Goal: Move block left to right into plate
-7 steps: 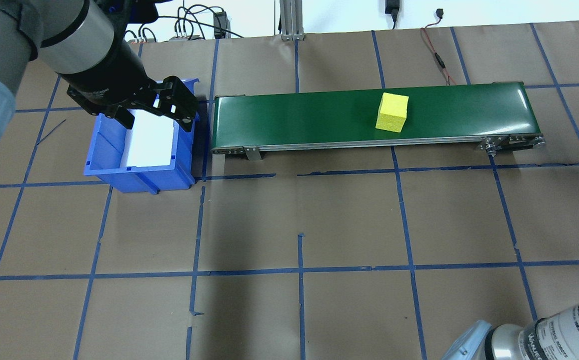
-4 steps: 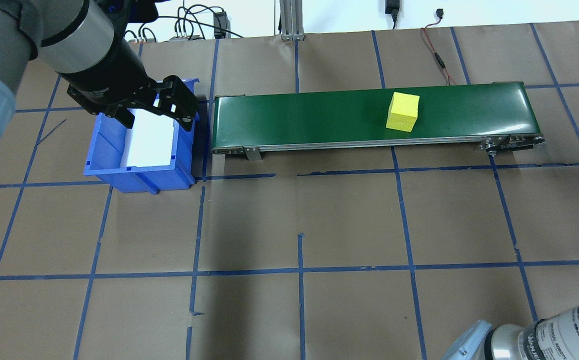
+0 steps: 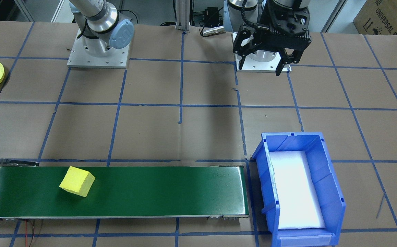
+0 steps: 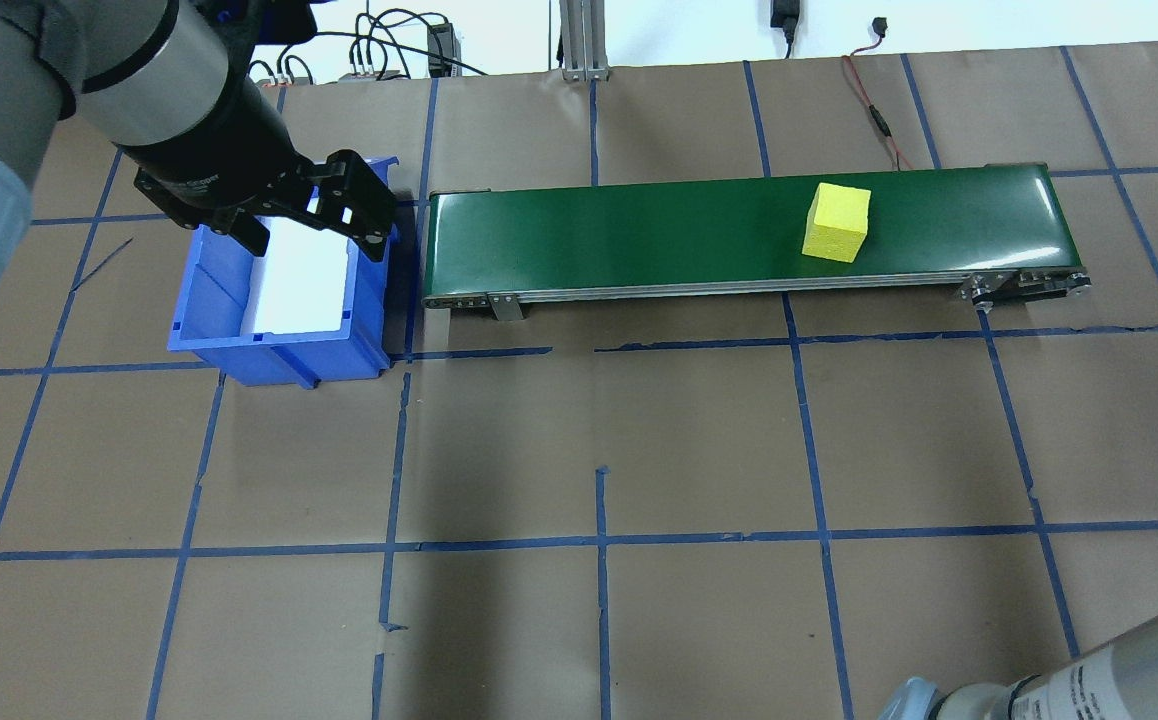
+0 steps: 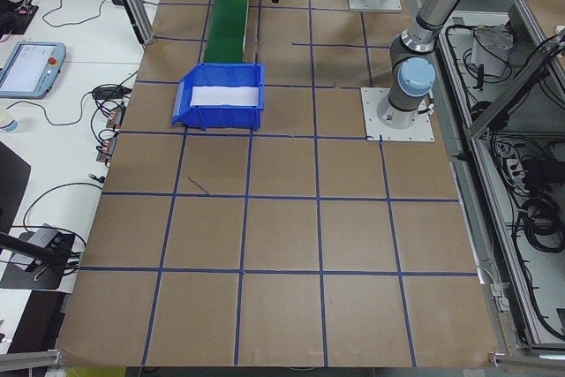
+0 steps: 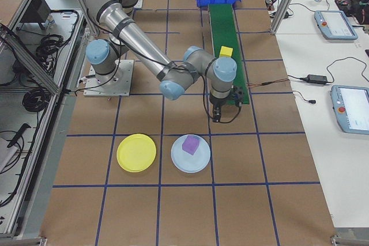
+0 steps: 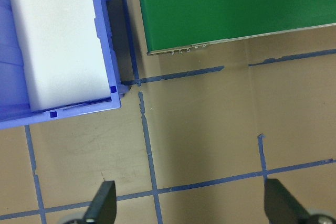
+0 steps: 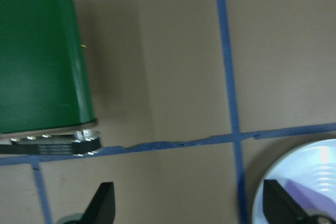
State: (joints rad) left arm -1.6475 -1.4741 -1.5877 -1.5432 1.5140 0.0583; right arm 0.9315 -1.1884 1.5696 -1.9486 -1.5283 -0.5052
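Block: small yellow foam cube (image 4: 837,222) lying on the long green conveyor belt (image 4: 639,232), nearer the belt's 3 o'clock end than a second ago; touched by neither claw
Plate: small round yellow plastic plate (image 6: 136,152) on the brown paper, well apart from the belt; bare
Left gripper (image 4: 301,220): fingers spread wide, holding nothing; unmoved above bare table beside the blue plastic bin (image 4: 279,300) with its white foam liner
Right gripper (image 8: 186,205): fingers wide apart, empty; newly in overhead view at 3 o'clock edge, beyond the belt's end
Pale blue plate (image 6: 191,153): beside the yellow one; carries a purple block (image 6: 191,144)
Writing: "UNIVERSAL" on a cardboard box (image 3: 383,15) at 1 o'clock in the front view; rest unreadable
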